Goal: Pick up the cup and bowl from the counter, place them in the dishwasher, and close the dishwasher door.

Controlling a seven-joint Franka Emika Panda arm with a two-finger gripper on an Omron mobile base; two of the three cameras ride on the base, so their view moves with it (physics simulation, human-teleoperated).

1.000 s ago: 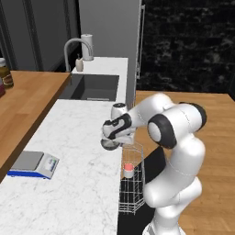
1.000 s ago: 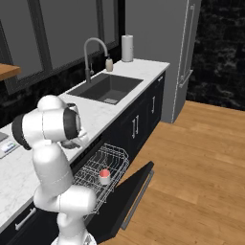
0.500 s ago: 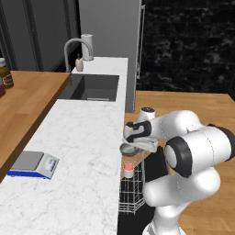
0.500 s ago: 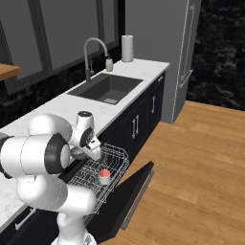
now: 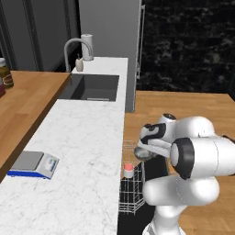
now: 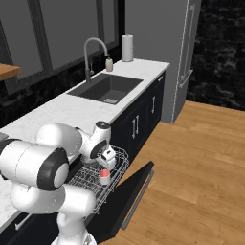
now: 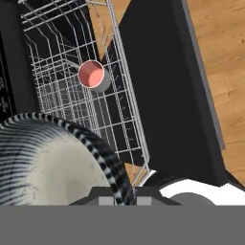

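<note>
The bowl [image 7: 52, 162] is held by its rim in the closed gripper [image 5: 146, 148] above the dishwasher's grey rack [image 7: 62, 72], where the cup [image 7: 93, 75] is already set. The placing step is judged in hand: lowering into a free rack spot beside the cup is called for, then release; the dishwasher door [image 6: 136, 194] lies open.

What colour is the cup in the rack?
Red-pink; the cup shows best in the hand view.

In the hand view, the cup [image 7: 94, 75] is seated in the rack [image 7: 57, 95], at one o'clock from the bowl [image 7: 52, 162].
</note>
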